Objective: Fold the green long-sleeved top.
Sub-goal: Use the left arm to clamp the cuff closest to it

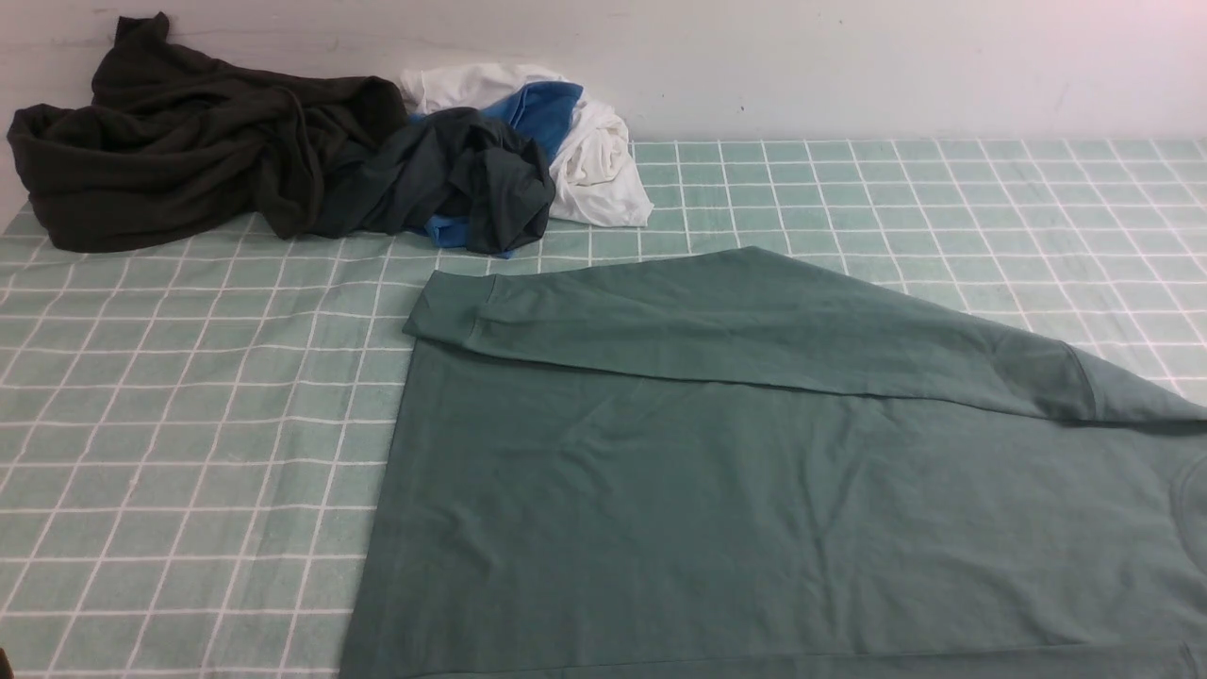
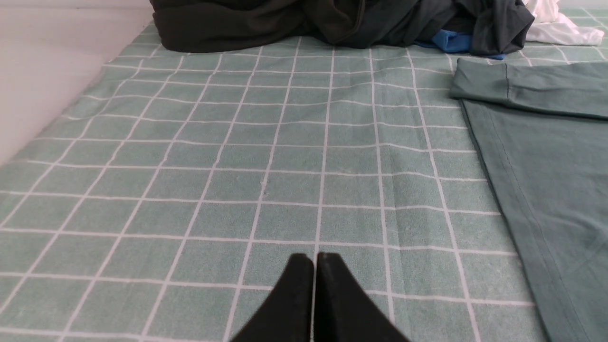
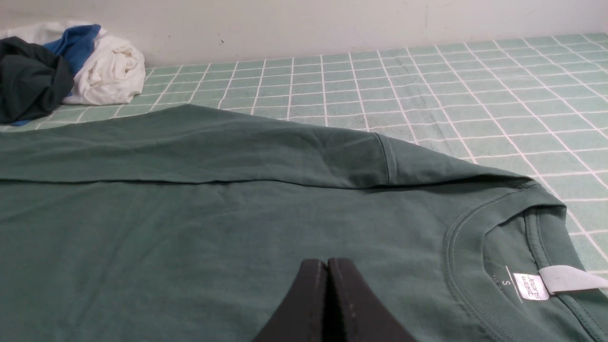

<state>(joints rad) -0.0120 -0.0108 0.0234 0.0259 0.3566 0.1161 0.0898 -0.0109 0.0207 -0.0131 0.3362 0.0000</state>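
The green long-sleeved top (image 1: 717, 471) lies flat on the checked cloth, filling the near right of the front view. One sleeve (image 1: 754, 325) is folded across its far edge, with the cuff (image 1: 453, 306) at the left. Its neckline with a white label (image 3: 532, 287) shows in the right wrist view. Neither gripper appears in the front view. My left gripper (image 2: 314, 259) is shut and empty over bare checked cloth, to the left of the top's hem edge (image 2: 503, 190). Above the top's body (image 3: 190, 237), my right gripper (image 3: 327, 262) is shut, holding nothing.
A blackish-olive garment (image 1: 179, 141) is heaped at the far left by the wall. Beside it lies a dark grey-green garment (image 1: 462, 184) tangled with blue and white cloth (image 1: 594, 156). The pale green checked cloth (image 1: 189, 424) covers the table.
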